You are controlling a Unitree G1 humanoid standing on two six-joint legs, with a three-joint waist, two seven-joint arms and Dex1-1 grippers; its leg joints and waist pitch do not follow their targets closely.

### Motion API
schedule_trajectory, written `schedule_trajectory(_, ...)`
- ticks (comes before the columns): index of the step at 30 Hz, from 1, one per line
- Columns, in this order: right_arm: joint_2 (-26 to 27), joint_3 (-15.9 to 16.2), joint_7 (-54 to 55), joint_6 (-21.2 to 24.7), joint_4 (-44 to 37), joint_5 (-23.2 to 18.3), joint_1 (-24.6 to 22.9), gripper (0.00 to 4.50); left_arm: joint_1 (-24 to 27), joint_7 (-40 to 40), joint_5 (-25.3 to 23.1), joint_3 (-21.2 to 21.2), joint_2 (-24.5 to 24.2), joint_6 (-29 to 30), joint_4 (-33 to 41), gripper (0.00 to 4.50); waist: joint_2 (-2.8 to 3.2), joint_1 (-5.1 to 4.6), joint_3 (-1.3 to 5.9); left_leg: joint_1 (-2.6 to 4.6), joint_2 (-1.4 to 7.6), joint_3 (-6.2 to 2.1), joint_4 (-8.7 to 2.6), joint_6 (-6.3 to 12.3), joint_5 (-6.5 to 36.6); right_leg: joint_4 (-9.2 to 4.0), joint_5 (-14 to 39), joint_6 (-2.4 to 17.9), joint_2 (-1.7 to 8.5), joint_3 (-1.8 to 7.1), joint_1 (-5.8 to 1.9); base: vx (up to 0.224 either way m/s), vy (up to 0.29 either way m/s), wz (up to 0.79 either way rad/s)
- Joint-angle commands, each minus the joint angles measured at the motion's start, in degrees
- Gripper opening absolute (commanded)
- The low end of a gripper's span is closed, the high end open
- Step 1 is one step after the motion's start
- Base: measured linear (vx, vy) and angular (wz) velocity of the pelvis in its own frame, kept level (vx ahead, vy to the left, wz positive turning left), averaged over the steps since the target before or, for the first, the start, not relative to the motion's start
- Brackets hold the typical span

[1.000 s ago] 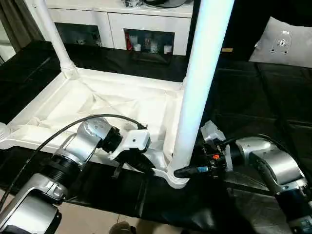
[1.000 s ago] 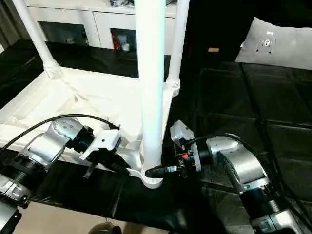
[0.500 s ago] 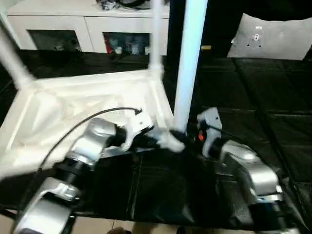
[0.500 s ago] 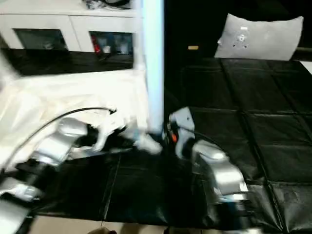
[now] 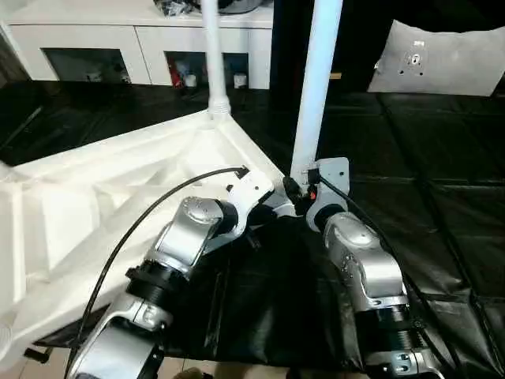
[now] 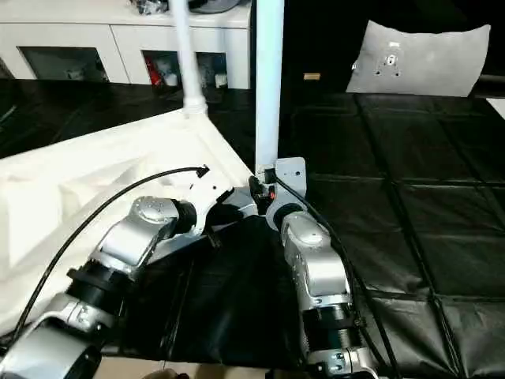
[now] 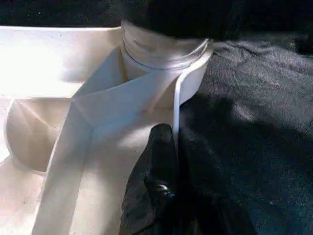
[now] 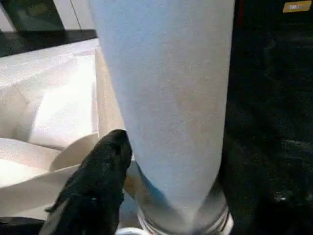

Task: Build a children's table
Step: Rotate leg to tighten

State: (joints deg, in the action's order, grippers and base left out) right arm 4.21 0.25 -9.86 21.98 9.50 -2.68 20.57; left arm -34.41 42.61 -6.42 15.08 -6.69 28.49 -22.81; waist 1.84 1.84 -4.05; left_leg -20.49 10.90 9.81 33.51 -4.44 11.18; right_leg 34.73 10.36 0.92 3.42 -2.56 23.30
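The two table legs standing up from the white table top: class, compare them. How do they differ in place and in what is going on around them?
The near leg rises from the corner socket by both hands; the far leg stands at the corner toward the cabinet, away from them. A black finger of the right hand lies beside the near leg; nothing touches the far leg. Both are white, round and upright.
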Motion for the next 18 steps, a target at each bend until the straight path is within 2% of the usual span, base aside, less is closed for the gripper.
schedule_trajectory(1,2.01,3.93,-5.85,0.91,0.56,-3.53,-1.28,3.16,-0.99,0.42,1.83,1.16,1.24,-2.34,2.46,0.00,0.12,0.25,3.70,-0.18,1.33,-0.55,-3.84,1.57,9.55,-4.79,11.66,10.43,3.83,2.58,-3.13,0.000,0.000,0.00)
schedule_trajectory(5,-1.95,2.78,-11.47,0.98,-2.07,-5.86,-2.50,3.38,-0.35,3.96,1.99,1.39,-1.74,-4.03,2.76,0.00,0.19,0.28,3.93,-0.28,1.42,-0.57,-3.72,2.47,7.98,-4.37,7.56,11.74,3.84,2.48,-3.56,0.000,0.000,0.00)
schedule_trajectory(6,-5.08,2.47,-16.16,1.66,-3.46,-7.62,-3.23,3.61,0.17,6.43,2.36,1.63,-3.65,-4.43,2.89,0.00,0.21,0.42,4.14,-0.21,1.55,-0.58,-3.58,3.25,6.44,-3.92,3.82,12.80,3.79,2.46,-3.78,0.000,0.000,0.00)
schedule_trajectory(8,-9.34,1.93,-21.25,0.38,-3.70,-8.48,-3.73,3.66,0.66,10.61,2.95,2.13,-6.06,-8.03,1.99,0.00,0.02,0.52,4.15,-0.43,1.50,-0.58,-3.45,4.23,5.79,-3.80,2.03,13.70,3.82,2.34,-3.99,0.000,0.000,0.00)
schedule_trajectory(11,-14.40,2.66,-28.23,-1.68,-3.70,-9.03,-4.44,3.96,0.77,14.73,2.66,3.12,-8.75,-12.22,0.49,0.00,0.07,0.69,4.31,-0.49,1.63,-0.43,-3.19,5.05,4.98,-3.73,1.83,14.41,4.01,2.31,-3.92,0.000,0.000,0.00)
schedule_trajectory(12,-17.49,2.77,-33.49,-1.79,-4.15,-10.25,-4.70,3.96,0.60,18.27,3.16,3.48,-10.44,-13.47,-0.01,0.00,-0.05,0.90,4.19,-0.42,1.69,-0.42,-3.26,5.03,5.71,-3.87,3.69,14.27,4.09,2.25,-3.88,0.000,0.000,0.00)
schedule_trajectory(14,-19.09,2.91,-35.94,-2.11,-4.19,-10.65,-4.71,3.96,0.39,20.20,3.27,3.88,-11.39,-14.87,-0.42,0.00,-0.03,1.00,4.08,-0.34,1.79,-0.38,-3.29,4.86,6.39,-3.98,5.23,14.22,4.14,2.28,-3.74,0.000,0.000,0.00)
schedule_trajectory(16,-22.48,3.67,-41.25,-2.52,-4.36,-11.51,-4.67,3.96,-0.07,24.28,3.80,4.85,-13.27,-17.70,-1.26,0.00,-0.07,1.43,4.13,-0.08,2.03,-0.39,-3.32,4.53,6.97,-3.97,6.75,14.13,4.19,2.32,-3.53,0.000,0.000,0.00)
schedule_trajectory(17,-22.48,3.67,-41.25,-2.52,-4.36,-11.51,-4.67,3.96,-0.07,24.28,3.80,4.85,-13.27,-17.70,-1.26,0.00,-0.04,1.65,4.15,-0.03,1.97,-0.42,-3.27,4.56,7.06,-3.99,6.94,14.13,4.18,2.27,-3.53,0.000,0.000,0.00)
schedule_trajectory(18,-27.38,5.54,-49.56,-2.68,-4.17,-12.98,-4.15,3.96,-0.71,31.11,5.75,5.77,-15.50,-19.85,-1.99,0.00,-0.06,1.99,4.22,0.17,1.97,-0.37,-3.22,4.41,7.59,-3.89,7.02,14.42,4.09,2.20,-3.49,0.000,0.000,0.00)
